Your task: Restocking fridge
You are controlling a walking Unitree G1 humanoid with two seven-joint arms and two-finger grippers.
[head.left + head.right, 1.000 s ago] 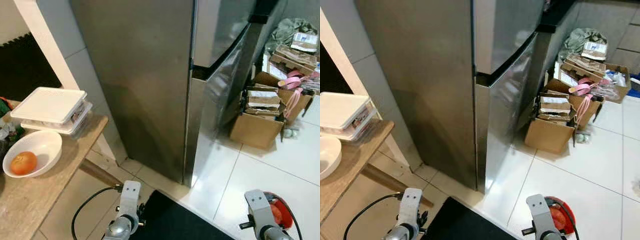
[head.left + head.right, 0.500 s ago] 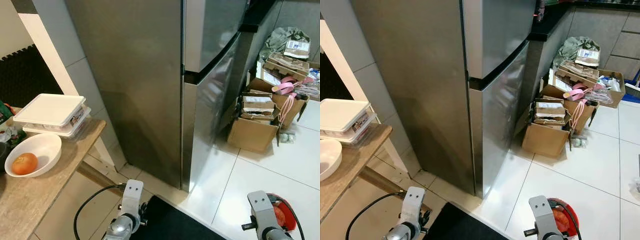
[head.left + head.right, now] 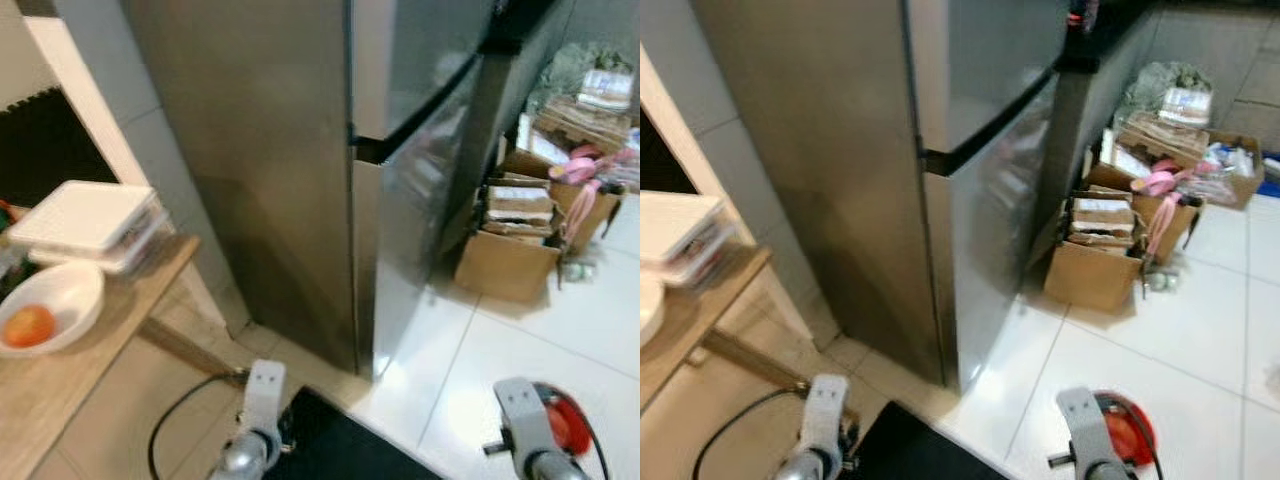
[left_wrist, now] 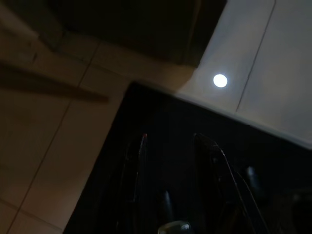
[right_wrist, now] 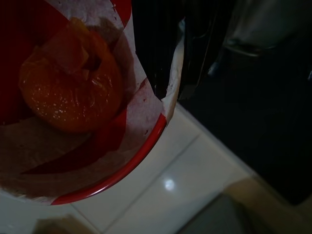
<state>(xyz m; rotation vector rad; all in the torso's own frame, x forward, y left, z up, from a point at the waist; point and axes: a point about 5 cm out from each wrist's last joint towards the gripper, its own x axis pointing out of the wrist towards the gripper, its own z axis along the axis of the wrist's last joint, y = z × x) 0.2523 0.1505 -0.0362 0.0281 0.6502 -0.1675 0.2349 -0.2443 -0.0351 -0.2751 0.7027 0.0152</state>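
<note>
Restocking barely begun: tall steel fridge [image 3: 300, 150] shut. My right claw [image 5: 195, 53] grips a red bowl [image 5: 117, 165] holding an orange fruit [image 5: 68, 92]; my left claw [image 4: 170, 161] hangs slightly spread.

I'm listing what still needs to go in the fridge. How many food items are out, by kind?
Orange fruit: 2, in the white bowl and the red bowl
Lidded containers: 2, stacked
Total: 4
</note>
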